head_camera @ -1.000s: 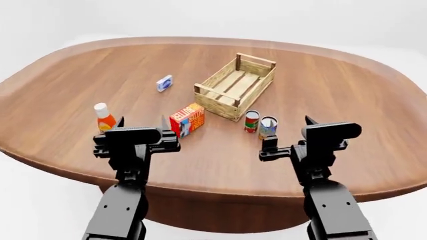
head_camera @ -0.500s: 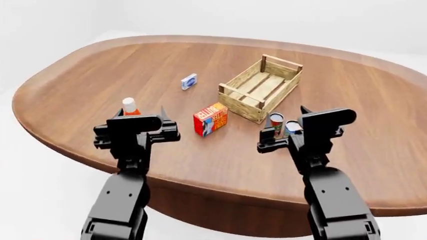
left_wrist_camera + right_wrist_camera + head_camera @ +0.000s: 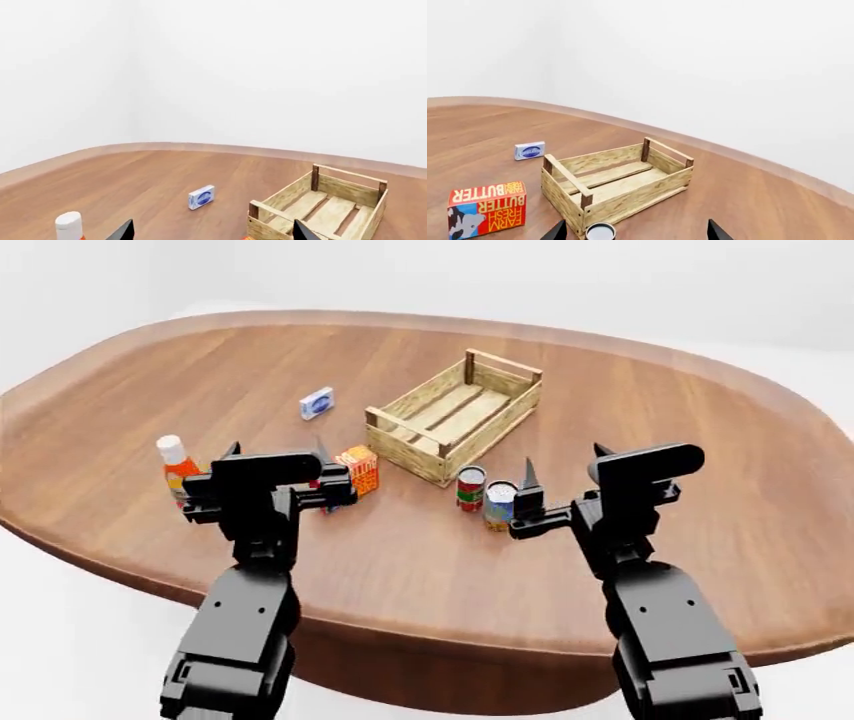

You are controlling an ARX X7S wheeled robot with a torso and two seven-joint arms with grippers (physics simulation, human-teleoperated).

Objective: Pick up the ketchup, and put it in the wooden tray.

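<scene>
The ketchup (image 3: 174, 469), a slim red-orange bottle with a white cap, stands near the table's left edge, just left of my left gripper (image 3: 276, 452). Its cap shows in the left wrist view (image 3: 69, 223). The wooden tray (image 3: 455, 415) sits mid-table, empty, and also shows in the left wrist view (image 3: 325, 206) and the right wrist view (image 3: 615, 180). My left gripper (image 3: 210, 232) is open and empty. My right gripper (image 3: 561, 468) is open and empty, beside two cans; in its wrist view (image 3: 635, 231) only its fingertips show.
A butter box (image 3: 356, 469) stands just right of my left gripper. Two short cans (image 3: 485, 496) stand in front of the tray. A small blue-and-white box (image 3: 316, 402) lies left of the tray. The oval wooden table (image 3: 694, 410) has a near edge below both arms.
The head view has shifted, so the objects sit further left in it. The ketchup now shows clear of my left gripper, to its left. Both grippers stay open.
</scene>
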